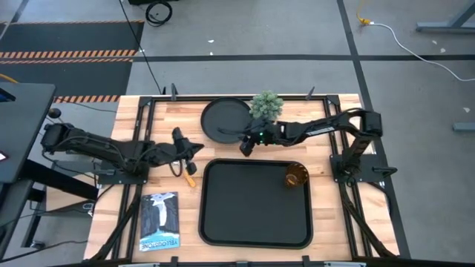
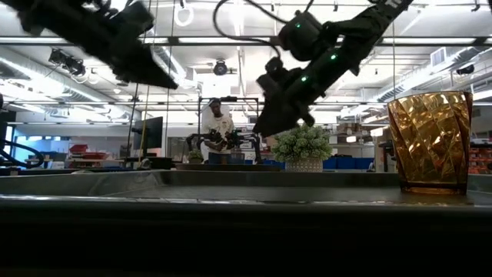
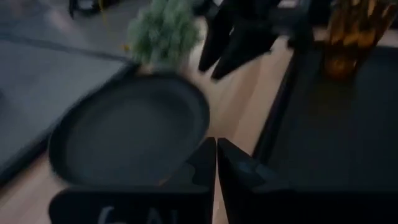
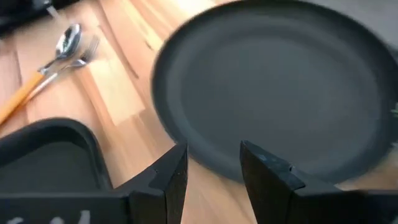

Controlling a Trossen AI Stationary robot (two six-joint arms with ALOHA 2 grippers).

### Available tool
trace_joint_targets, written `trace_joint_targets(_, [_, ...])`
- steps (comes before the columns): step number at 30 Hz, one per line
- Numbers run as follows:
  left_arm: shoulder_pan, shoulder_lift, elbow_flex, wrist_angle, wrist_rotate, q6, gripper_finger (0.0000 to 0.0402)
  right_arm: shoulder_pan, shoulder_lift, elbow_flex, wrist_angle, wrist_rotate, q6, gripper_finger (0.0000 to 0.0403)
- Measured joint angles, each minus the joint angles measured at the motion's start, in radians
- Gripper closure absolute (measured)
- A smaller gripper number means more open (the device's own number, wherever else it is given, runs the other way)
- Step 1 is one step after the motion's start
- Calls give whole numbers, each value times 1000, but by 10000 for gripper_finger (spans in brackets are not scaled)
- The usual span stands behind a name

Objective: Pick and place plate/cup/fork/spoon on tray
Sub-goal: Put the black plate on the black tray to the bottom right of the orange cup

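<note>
One item, the cup point(image 1: 296, 176), is already stood inside the tray point(image 1: 223, 222), while the plate point(image 1: 223, 119) behind the tray is approached by the spread right gripper point(image 1: 246, 146), its rim to be pinched next; the left gripper point(image 1: 194, 148) is pressed together beside the tray.

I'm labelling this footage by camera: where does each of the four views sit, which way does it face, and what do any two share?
High: above the table, looking straight down; both arms, tray with cup.
Low: at table-top height, looking level into the room; both arms descend from above, cup close.
Left wrist: on the left arm, looking past the shut left gripper at the plate.
Right wrist: on the right arm, looking past the open right gripper at the plate, spoon and fork.
Both wrist views share the plate.
</note>
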Motion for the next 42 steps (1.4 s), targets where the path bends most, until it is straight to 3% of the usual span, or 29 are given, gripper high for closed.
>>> trace_joint_targets(3, [2,-23,-74,90,-11,-60,379,20,27,1,-6,0,-4,250])
trace_joint_targets(8, [11,-62,-140,106,-58,-188,379,42,47,14,-31,69,36,250])
trace_joint_targets(17, [28,-37,-137,81,-66,-338,371,63,35,14,-110,133,80,250])
trace_joint_targets(25, [46,-28,-137,73,-78,-366,348,38,43,14,-191,260,293,250])
trace_joint_targets(30, [46,-28,-137,70,-78,-366,347,24,43,13,-195,282,382,250])
trace_joint_targets(42, [46,-28,-137,70,-78,-365,347,-2,43,7,-181,285,400,250])
